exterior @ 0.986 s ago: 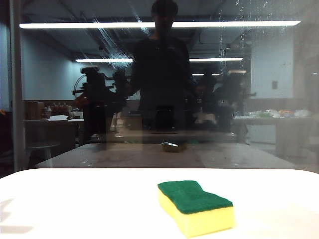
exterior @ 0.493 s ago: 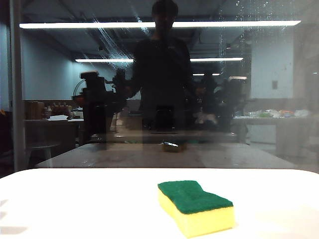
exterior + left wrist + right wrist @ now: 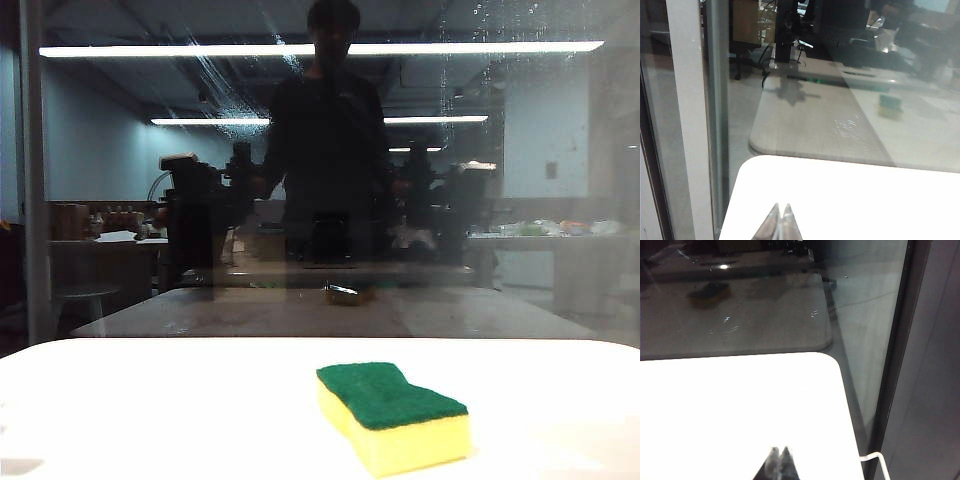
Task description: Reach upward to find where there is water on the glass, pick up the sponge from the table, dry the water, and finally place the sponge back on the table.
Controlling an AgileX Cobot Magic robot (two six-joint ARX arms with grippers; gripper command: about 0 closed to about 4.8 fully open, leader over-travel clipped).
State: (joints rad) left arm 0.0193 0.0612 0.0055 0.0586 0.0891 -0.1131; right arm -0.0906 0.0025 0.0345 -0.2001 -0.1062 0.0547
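Note:
The sponge (image 3: 393,418), yellow foam with a dark green top, lies flat on the white table (image 3: 150,400), right of the middle and near the front edge. Behind the table stands the glass (image 3: 560,230), dark and reflective. Water shows on it high up: whitish slanting streaks (image 3: 215,85) at the upper left and fine droplets (image 3: 490,30) at the upper right. My left gripper (image 3: 781,207) hovers shut over the table's near-left corner, holding nothing. My right gripper (image 3: 779,450) hovers shut over the right corner, also with nothing in it. Neither gripper itself appears in the exterior view.
A pale vertical frame bar (image 3: 33,180) bounds the pane at the left, and a dark frame (image 3: 900,350) bounds it at the right. A white cable (image 3: 875,457) loops off the table's right edge. The glass mirrors the sponge (image 3: 890,106), both arms and a standing person.
The arms' reflections in the glass have shifted a little lower, and the shadow on the table's left edge has shrunk. The sponge has not moved.

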